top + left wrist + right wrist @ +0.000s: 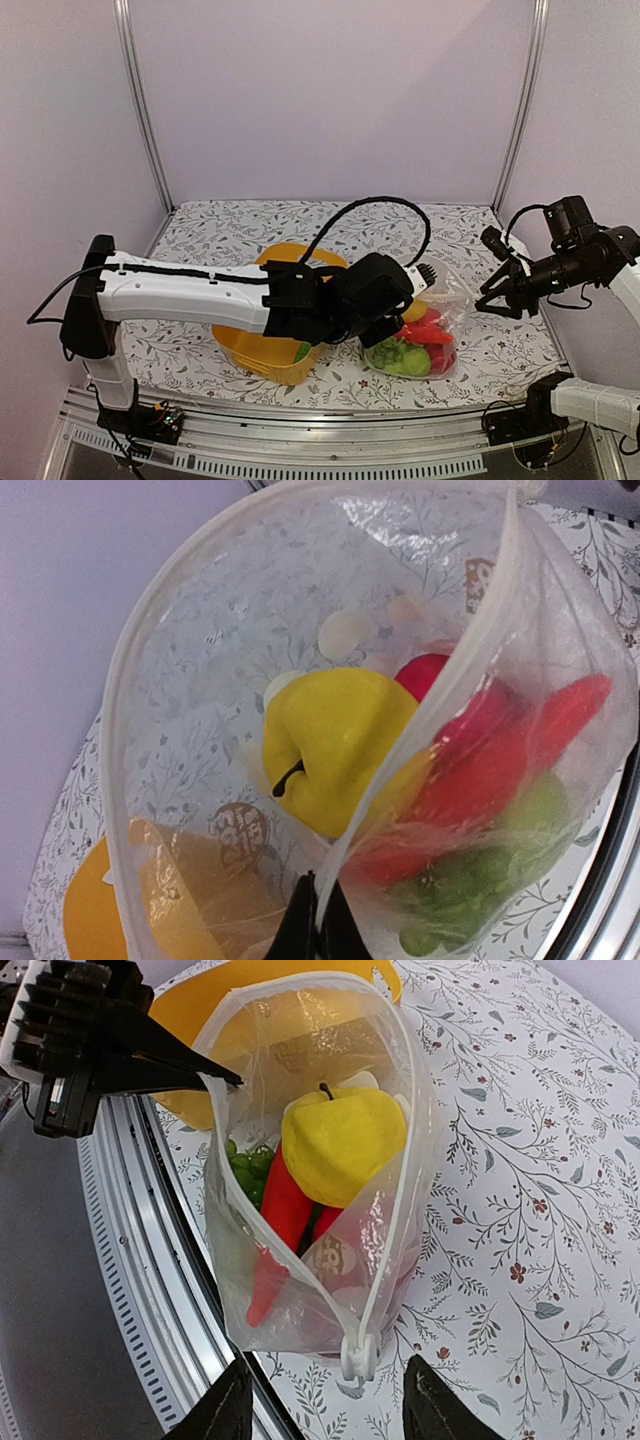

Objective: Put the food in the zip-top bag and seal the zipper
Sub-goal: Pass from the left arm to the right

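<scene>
1. Top external: the left arm reaches across the floral-patterned table [230, 235]. Its left gripper [385, 332] is at the mouth of the clear, crinkly plastic zip-top bag. The bag sits just right of the yellow plastic basket [255, 352]. Red and green toy food [428, 332] shows inside the bag. The right gripper [497, 298] hovers just right of the bag.
2. Left wrist: the left gripper's black fingers [300, 925] are clenched on the bag's rim strip, and the mouth gapes wide. Inside lie a yellow toy fruit with a dark stem [335, 745], a round red fruit [425, 672] behind it, a red chili [545, 725] and green grapes [460, 890].
3. Right wrist: the right gripper's jaws are spread and hold nothing. They stand either side of the white slider [358, 1355], just below it, at the near end of the zipper [395, 1190]. The zipper is unsealed along the whole mouth. The left gripper pinches the left side of the mouth.
</scene>
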